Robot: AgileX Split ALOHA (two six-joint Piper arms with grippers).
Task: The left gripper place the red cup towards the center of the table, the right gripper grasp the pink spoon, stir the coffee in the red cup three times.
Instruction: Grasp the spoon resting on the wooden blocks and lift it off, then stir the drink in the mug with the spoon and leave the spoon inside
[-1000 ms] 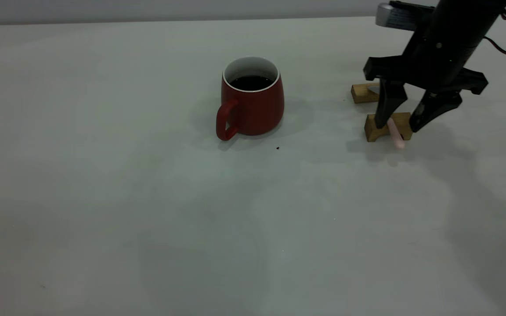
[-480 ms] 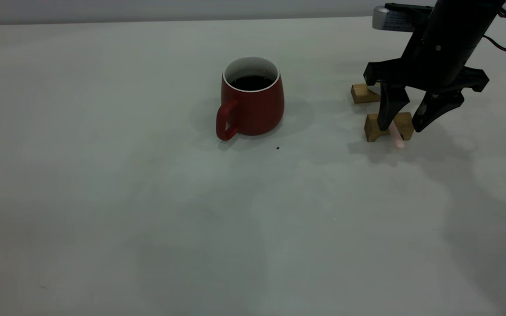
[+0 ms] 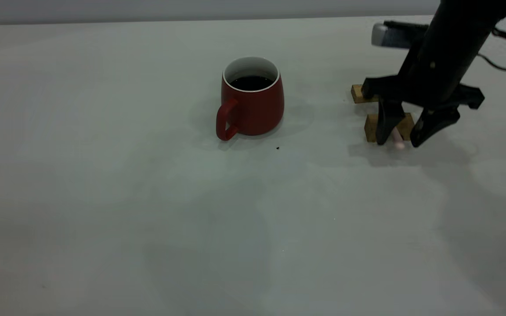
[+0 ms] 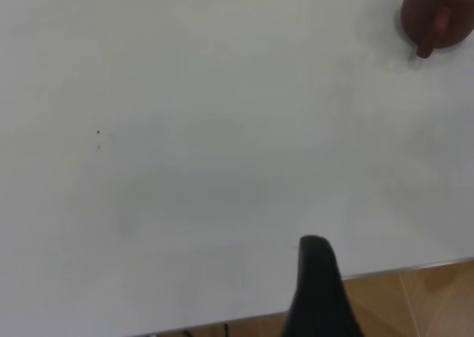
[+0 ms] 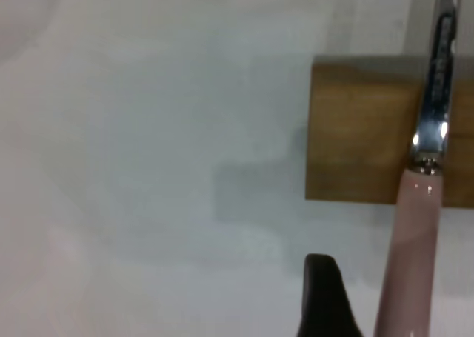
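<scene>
Pink spoon [image 3: 397, 141] rests across near wooden block [image 3: 370, 127], handle end between spread fingers of right tool [image 3: 400, 141], no contact visible. Right wrist view alone shows metal stem [image 5: 437, 92] on block. Red cup [image 3: 251, 102] with coffee [image 3: 251, 82] mid-surface [image 3: 147, 197]. Left tool [image 4: 320, 292]: one finger visible, open.

You see the right arm's matte black claw [image 3: 404, 142]: two dark tapered fingers [image 3: 386, 125] under a wide black crossbar, a grey-white block at the back, a thin black cable looping off its thick round body.
</scene>
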